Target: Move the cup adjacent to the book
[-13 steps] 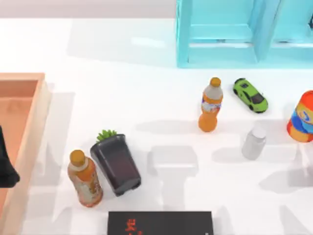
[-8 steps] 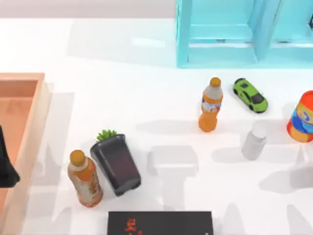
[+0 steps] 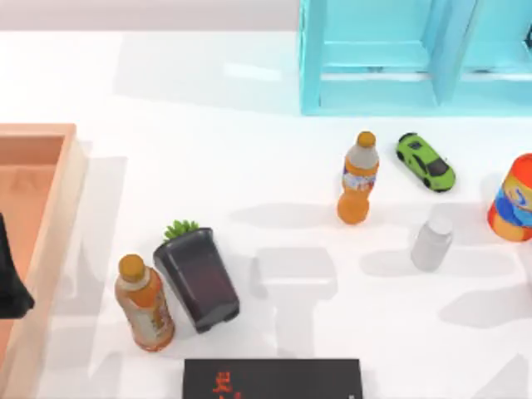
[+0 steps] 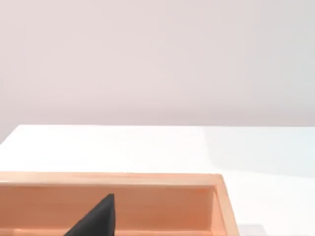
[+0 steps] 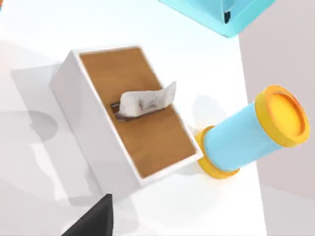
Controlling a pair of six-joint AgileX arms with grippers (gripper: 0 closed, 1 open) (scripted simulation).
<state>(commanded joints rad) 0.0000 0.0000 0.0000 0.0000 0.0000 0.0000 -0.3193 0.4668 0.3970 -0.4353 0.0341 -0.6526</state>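
Flat black book with red characters (image 3: pixel 273 378) sits at table's near edge; can't tell where cup is. Left gripper (image 3: pixel 10 284) parked over orange wooden tray (image 3: pixel 50 133), far left of book; right gripper (image 5: pixel 93 221) off past book's right. Can't tell either's grip state. Risk: black plant pot (image 3: pixel 198 278) and orange-capped tea bottle (image 3: pixel 143 303) crowd book's far-left corner, easy knock. Bare table beyond book's right half, safer drop

Smooth, faintly glossy white surface (image 3: pixel 208 166); matt wooden tray (image 3: pixel 50 216); translucent cyan plastic rack (image 3: pixel 374 75); matt black book (image 3: pixel 274 378); wood-topped tissue box (image 5: pixel 133 108) with a crumpled paper tissue (image 5: pixel 145 101)
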